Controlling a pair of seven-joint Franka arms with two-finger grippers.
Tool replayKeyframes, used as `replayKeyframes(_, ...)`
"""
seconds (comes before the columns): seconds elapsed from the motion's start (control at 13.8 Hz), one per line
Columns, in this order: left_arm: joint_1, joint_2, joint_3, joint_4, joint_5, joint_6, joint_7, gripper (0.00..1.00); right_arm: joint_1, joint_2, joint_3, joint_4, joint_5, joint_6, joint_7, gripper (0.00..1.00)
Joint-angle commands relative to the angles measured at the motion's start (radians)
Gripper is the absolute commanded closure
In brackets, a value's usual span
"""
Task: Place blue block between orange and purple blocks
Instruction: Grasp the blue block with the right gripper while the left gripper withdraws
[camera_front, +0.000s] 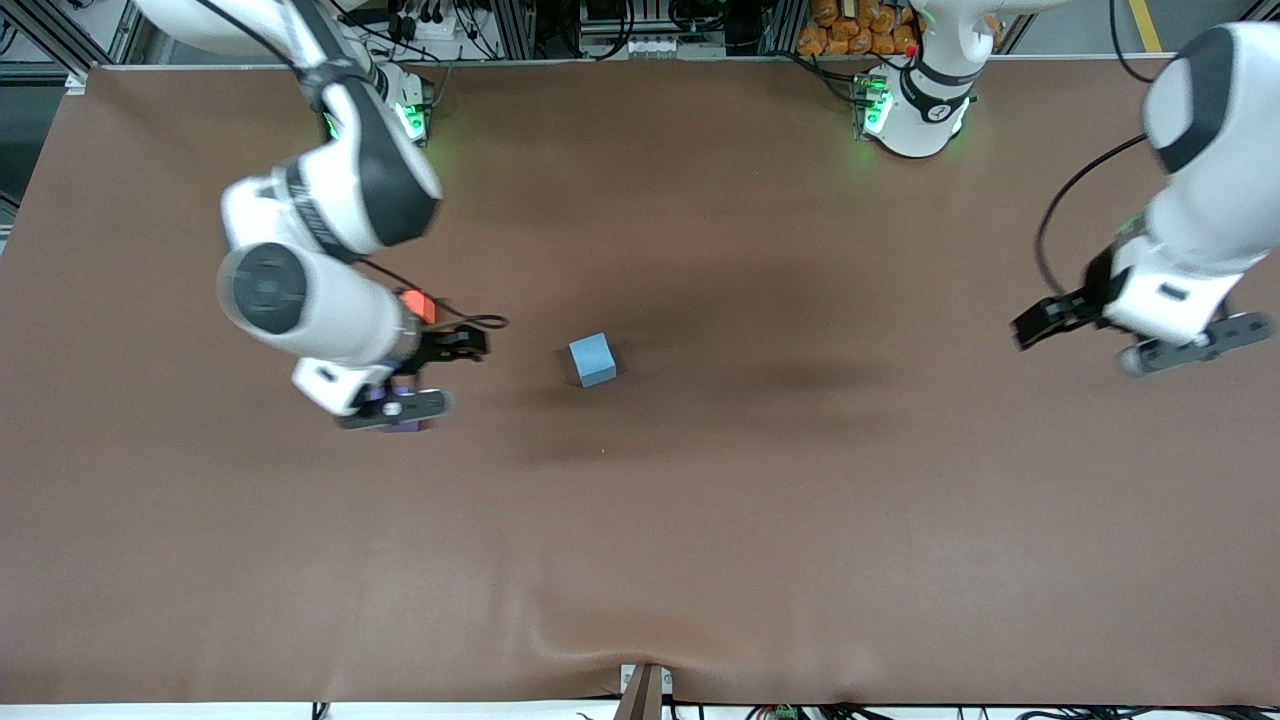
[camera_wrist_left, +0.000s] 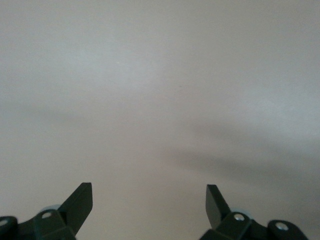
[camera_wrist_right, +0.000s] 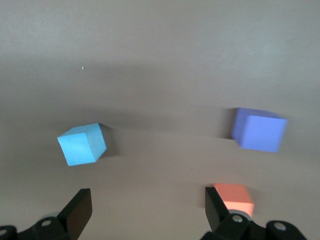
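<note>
The light blue block sits on the brown table near its middle; it also shows in the right wrist view. The orange block and the purple block lie toward the right arm's end, both partly hidden under the right arm, with the purple one nearer the front camera. The right wrist view shows the purple block and the orange block apart from each other. My right gripper is open and empty, over the table around these two blocks. My left gripper is open and empty, moving over bare table.
The brown table cover has a wrinkle at its edge nearest the front camera. The arm bases stand along the edge farthest from that camera.
</note>
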Motion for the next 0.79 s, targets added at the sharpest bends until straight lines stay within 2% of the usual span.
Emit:
replayKeyframes(0.0,0.064,-0.105,-0.016,-0.080,-0.031,0.003,0.159,0.00,0.062,0.045,-0.008,-0.011,0.003,0.070,0.088,0.00)
replayKeyframes(0.29,0.059,-0.107,-0.016,-0.015,-0.060,-0.101,0.171,0.00,0.134,0.089,-0.008,-0.060,0.002,0.200,0.214,0.00)
replayKeyframes(0.51,0.049,-0.070,-0.047,0.048,-0.060,-0.121,0.169,0.00,0.183,0.102,-0.008,-0.132,0.002,0.332,0.251,0.00)
replayKeyframes(0.72,0.048,-0.058,-0.073,0.061,-0.060,-0.121,0.166,0.00,0.234,0.151,-0.010,-0.133,-0.004,0.399,0.317,0.00)
